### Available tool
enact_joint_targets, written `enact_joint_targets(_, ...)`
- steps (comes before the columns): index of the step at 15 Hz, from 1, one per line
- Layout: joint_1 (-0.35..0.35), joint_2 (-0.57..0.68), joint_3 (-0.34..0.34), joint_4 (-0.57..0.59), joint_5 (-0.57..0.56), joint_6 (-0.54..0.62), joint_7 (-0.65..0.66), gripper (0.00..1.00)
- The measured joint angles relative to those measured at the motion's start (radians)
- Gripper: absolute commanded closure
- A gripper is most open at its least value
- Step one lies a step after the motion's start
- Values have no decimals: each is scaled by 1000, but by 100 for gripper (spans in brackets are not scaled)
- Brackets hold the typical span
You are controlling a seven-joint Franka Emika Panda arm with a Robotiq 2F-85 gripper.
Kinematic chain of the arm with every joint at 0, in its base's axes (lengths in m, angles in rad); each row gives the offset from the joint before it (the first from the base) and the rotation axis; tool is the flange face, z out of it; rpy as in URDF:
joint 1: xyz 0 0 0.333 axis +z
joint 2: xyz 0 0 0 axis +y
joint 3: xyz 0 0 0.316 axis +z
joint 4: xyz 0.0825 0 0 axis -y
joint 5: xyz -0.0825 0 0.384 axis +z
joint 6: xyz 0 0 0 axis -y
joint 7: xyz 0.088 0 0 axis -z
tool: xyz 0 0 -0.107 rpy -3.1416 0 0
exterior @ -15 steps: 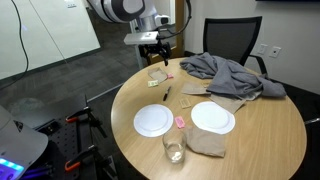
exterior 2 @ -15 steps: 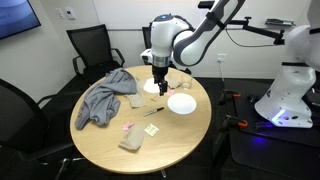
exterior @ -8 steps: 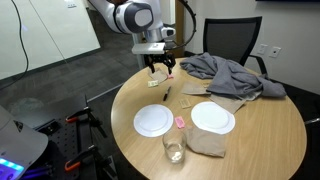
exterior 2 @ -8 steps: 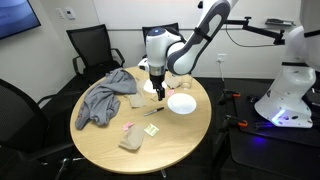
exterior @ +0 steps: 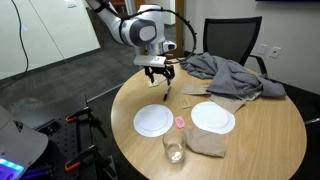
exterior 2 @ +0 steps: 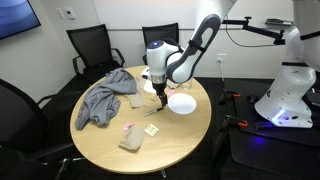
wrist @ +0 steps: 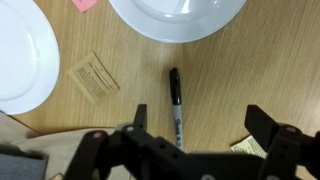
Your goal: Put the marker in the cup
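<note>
- Pincer (wrist: 200, 128): jaws apart, empty, hovering just above the marker (wrist: 175, 105).
- Marker lies flat on the worktop (exterior: 270, 110), just beyond the left plate (exterior: 153, 121).
- Cup (exterior: 173, 147) stands upright at the near edge, well apart from the marker.

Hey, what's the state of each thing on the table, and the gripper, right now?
marker: lying flat on the table, unheld.
gripper: open, empty, over the marker.
cup: upright, no marker inside.
plates: flat, empty.
grey cloth: crumpled.
</note>
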Motion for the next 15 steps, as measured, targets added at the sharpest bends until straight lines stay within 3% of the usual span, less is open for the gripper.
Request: enact_joint_targets(15,1,152,47,159,-1,4,14,0)
